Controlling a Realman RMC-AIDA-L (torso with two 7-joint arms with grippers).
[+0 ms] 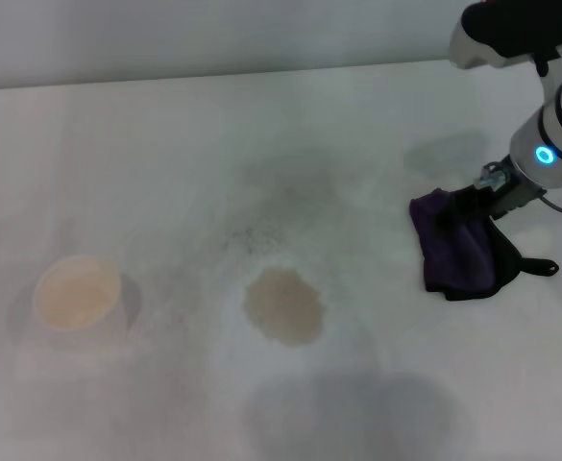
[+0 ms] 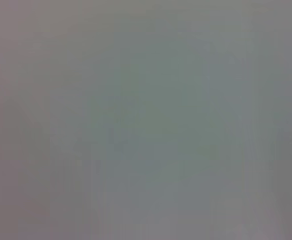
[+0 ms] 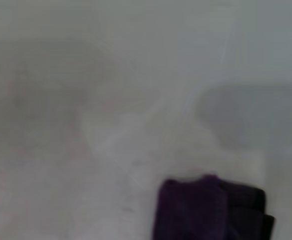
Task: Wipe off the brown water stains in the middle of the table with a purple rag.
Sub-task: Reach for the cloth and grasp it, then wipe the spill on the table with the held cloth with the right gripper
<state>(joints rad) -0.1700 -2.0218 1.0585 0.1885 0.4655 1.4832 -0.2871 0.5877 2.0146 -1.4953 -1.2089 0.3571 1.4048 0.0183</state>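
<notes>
You see a matt white table [image 1: 165,144] with greyish smears beside the brown water stains [image 1: 282,305], themselves a flat, dull film. Right of them, the purple rag [image 1: 453,254] looks soft cloth, black-edged.
</notes>
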